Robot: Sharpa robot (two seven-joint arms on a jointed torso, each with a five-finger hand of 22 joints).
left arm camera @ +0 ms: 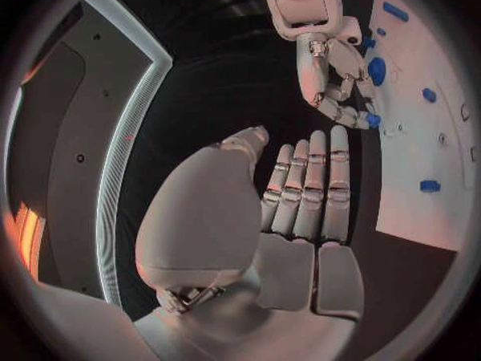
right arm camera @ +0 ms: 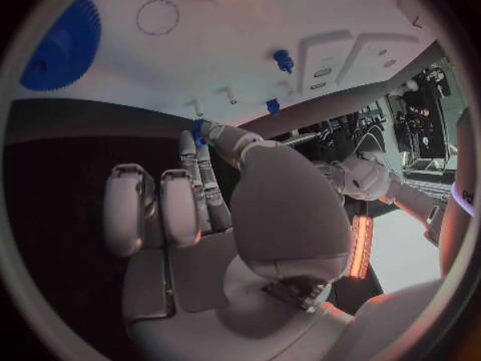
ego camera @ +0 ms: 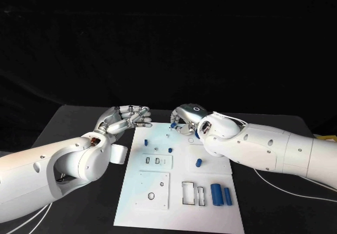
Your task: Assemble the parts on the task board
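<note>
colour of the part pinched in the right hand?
Blue part, pinched by the right hand; right wrist view shows it best.

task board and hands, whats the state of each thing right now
left hand: partly open, fingers bent, at the board's far left corner
right hand: pinching a small blue part at the board's far edge
task board: flat on the table
two blue cylinders: lying side by side on the board

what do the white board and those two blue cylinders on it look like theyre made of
Board: looks like matte white plastic or painted plate, flat and even with clean-cut slots; I can't tell which. Blue cylinders: probably smooth plastic, judging by the uniform colour and soft sheen, though coated metal is possible.
</note>
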